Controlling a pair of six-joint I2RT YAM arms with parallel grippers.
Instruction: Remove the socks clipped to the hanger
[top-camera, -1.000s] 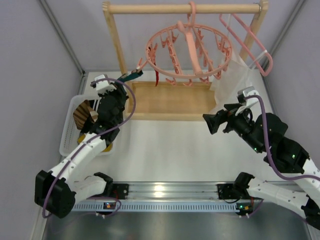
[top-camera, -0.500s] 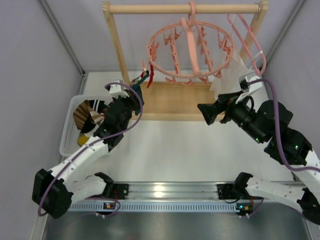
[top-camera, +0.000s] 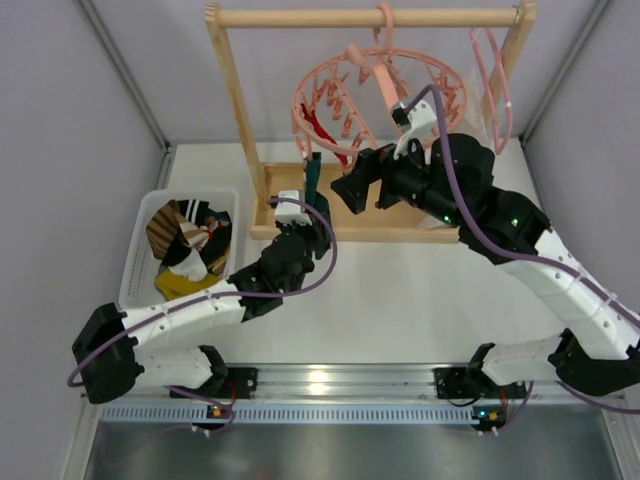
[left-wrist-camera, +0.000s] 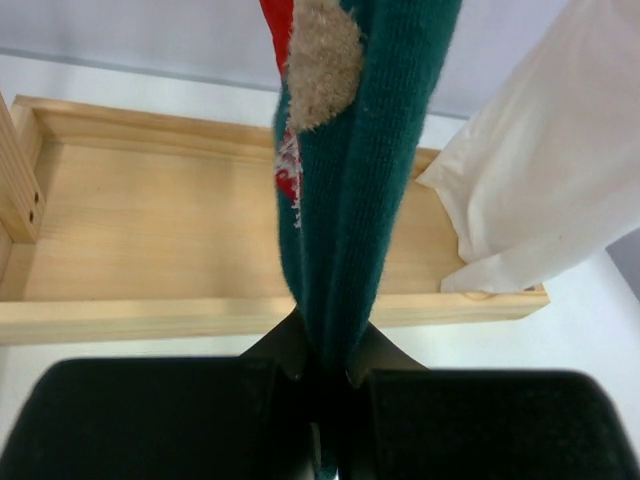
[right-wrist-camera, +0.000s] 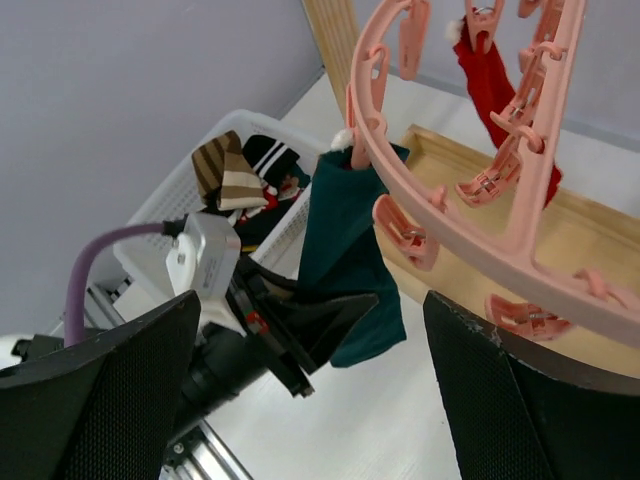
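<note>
Knit is looking soft, light, stretchy; my left claw (left-wrist-camera: 322, 372) is pinching the teal sock (left-wrist-camera: 362, 180) by its bottom end, clip (right-wrist-camera: 344, 139) gripping at twelve o'clock.

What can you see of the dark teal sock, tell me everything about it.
The dark teal sock is a ribbed knit with a fuzzy beige patch higher up. It hangs from the rim of the pink ring hanger, its top at a clip there, and looks pulled straight. Its lower end is pinched in the left tool. A red sock hangs behind it.
</note>
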